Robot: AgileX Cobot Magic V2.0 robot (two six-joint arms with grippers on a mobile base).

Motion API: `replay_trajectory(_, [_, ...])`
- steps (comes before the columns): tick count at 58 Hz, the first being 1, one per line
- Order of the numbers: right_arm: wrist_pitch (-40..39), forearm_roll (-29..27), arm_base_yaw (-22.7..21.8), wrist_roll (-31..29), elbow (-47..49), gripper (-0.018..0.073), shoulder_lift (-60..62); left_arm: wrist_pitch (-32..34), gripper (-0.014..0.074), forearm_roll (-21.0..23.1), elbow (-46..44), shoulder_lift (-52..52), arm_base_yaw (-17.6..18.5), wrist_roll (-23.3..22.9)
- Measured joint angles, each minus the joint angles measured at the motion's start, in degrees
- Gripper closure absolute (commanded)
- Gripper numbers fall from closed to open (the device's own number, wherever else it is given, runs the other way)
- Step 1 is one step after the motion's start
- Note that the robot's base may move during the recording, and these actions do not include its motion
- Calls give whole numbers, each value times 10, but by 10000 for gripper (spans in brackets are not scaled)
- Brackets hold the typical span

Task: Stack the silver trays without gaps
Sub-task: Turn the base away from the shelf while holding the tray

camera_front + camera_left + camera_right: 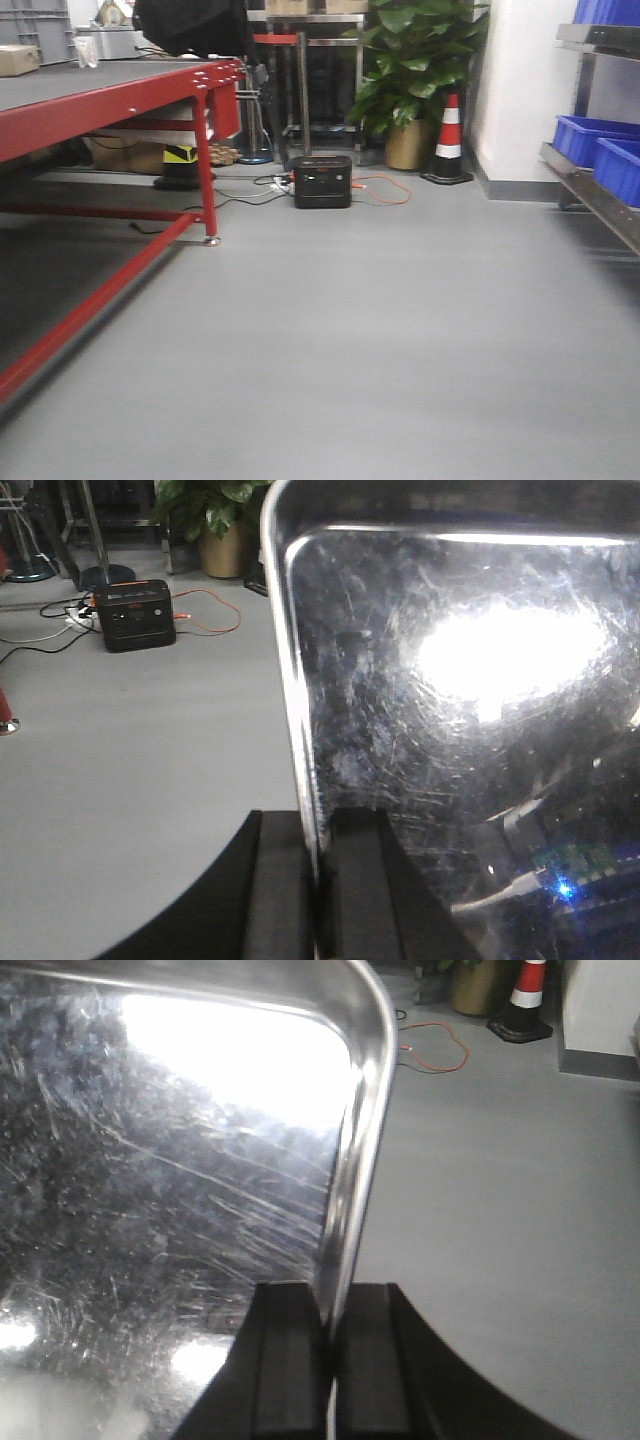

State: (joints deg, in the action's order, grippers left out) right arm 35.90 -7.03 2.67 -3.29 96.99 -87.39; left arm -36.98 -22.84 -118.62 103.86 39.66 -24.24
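A scratched, shiny silver tray [450, 680] fills the right of the left wrist view. My left gripper [320, 880] is shut on its left rim, one black finger [280, 890] outside and one inside. The same tray [160, 1160] fills the left of the right wrist view. My right gripper [330, 1360] is shut on its right rim, one finger [375, 1360] outside. The tray hangs above the grey floor. Neither gripper nor the tray shows in the front view. No other silver tray is in view.
A red-framed table [110, 100] stands at the left. Blue bins [600, 150] sit on a steel shelf at the right. A black power box [322, 181] with an orange cable, a potted plant [410, 70] and a traffic cone [449, 140] stand ahead.
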Motion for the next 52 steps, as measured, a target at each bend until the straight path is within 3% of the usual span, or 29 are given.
replay_trajectory(52, [0, 0, 0, -1, 0, 638, 0, -1, 616, 0, 0, 0, 0, 0])
